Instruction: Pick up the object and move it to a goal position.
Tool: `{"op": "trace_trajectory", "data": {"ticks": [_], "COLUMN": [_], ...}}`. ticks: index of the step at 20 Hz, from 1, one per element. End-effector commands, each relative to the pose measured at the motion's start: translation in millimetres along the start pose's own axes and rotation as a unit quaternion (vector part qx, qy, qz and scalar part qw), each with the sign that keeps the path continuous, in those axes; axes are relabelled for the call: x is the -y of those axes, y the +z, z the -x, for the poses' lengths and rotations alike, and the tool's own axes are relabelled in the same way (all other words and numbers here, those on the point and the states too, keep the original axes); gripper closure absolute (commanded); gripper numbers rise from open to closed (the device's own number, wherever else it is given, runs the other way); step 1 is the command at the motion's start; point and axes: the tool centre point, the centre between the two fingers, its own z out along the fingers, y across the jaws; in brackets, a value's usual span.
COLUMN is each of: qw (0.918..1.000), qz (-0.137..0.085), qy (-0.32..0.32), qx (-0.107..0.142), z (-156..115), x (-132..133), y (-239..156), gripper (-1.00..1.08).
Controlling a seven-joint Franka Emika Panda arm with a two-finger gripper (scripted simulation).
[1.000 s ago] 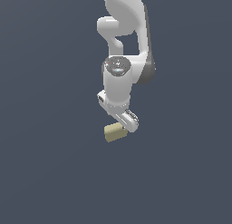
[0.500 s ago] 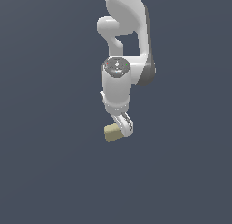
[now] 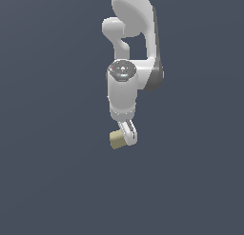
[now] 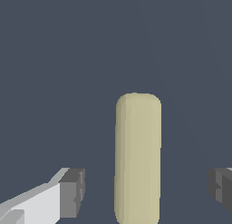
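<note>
The object is a small khaki-tan block with rounded edges (image 3: pixel 116 140), lying on the flat dark grey surface. In the wrist view the block (image 4: pixel 138 159) appears as a long upright shape between my two fingers. My gripper (image 3: pixel 124 137) is lowered over the block and is open. One dark finger pad (image 4: pixel 72 193) and the other (image 4: pixel 222 187) stand on either side of the block with gaps; neither touches it. In the exterior view the white hand (image 3: pixel 128 133) shows beside the block; both fingers are hidden.
The plain dark grey surface (image 3: pixel 57 181) fills both views. The white arm (image 3: pixel 125 86) rises straight above the block to the frame's top edge. No goal marker shows.
The hand has turned from a tilted pose to nearly vertical over the block and come slightly lower. The block has stayed where it was. The fingers remain open.
</note>
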Motion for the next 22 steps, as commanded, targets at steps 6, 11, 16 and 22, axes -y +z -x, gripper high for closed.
{"op": "trace_trajectory", "data": {"ticks": [6, 11, 16, 22], "qw": [1.0, 1.0, 1.0, 1.0], "qz": [0.0, 0.0, 0.0, 0.0], "qy": [0.007, 0.008, 0.009, 0.009], "qx": [0.0, 0.0, 0.0, 0.0], "z": [-0.1, -0.3, -0.1, -0.5], "x": [0.3, -0.3, -1.0, 0.2], "y": [1.5, 17.9, 42.2, 50.1], "gripper": [-0.92, -0.92, -0.92, -0.92]}}
